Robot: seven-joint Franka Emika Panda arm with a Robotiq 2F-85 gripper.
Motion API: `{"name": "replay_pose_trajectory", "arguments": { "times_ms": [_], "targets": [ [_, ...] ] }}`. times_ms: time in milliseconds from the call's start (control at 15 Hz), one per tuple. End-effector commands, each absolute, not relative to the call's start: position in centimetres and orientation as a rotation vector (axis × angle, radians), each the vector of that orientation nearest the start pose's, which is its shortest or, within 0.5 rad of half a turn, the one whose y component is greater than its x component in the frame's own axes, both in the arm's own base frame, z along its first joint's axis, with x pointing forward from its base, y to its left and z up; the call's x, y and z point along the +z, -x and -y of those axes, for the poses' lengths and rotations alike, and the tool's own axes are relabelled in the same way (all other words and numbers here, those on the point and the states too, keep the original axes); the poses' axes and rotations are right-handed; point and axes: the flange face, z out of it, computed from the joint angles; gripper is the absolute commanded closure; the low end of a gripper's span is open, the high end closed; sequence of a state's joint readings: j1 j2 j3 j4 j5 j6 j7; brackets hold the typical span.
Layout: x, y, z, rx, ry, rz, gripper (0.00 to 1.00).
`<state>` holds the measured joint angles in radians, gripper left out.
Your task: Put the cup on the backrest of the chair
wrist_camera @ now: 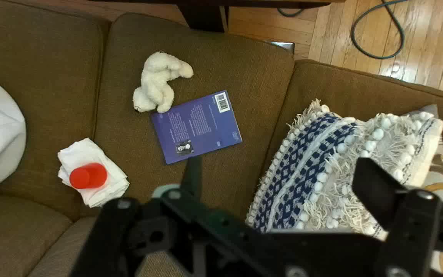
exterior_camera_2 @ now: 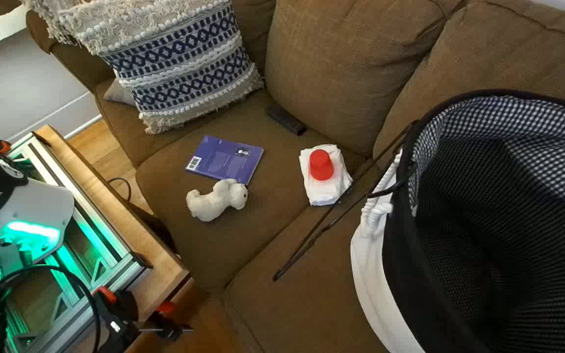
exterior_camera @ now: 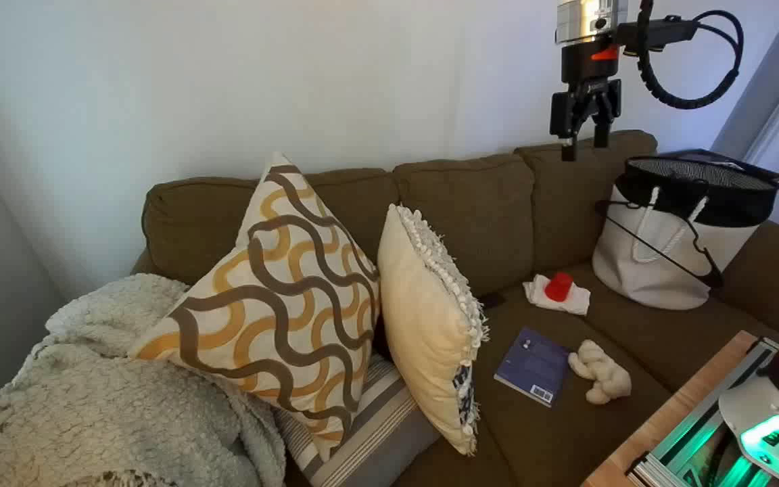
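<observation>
The small red cup stands upside down on a folded white cloth on the sofa seat, near the foot of the backrest. The cup also shows in an exterior view and in the wrist view. The chair is the olive-brown sofa; its padded backrest runs along the wall, and back cushions show in an exterior view. My gripper is open and empty, high above the sofa, well apart from the cup. In the wrist view my fingers are wide apart, with the cup to their left.
A white-and-black basket with a black hanger stands beside the cup. A purple book, cream plush toy and dark remote lie on the seat. Throw pillows and a fluffy blanket fill the far end.
</observation>
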<state>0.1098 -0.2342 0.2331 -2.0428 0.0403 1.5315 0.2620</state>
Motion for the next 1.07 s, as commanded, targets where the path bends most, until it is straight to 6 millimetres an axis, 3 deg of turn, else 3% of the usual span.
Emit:
{"name": "replay_pose_trajectory", "arguments": {
  "times_ms": [0,200,467,733,1000],
  "targets": [
    [52.0,-42.6,-16.5,0.432,3.207,0.101,0.0],
    [51.5,-42.9,-16.3,0.432,3.21,0.067,0.0],
    [46.1,-45.1,-10.0,0.433,3.311,-0.214,0.0],
    [37.7,-46.7,-3.0,0.56,3.302,-0.399,0.0],
    [28.1,-44.5,3.1,0.873,3.275,-0.644,0.0]
  ]
}}
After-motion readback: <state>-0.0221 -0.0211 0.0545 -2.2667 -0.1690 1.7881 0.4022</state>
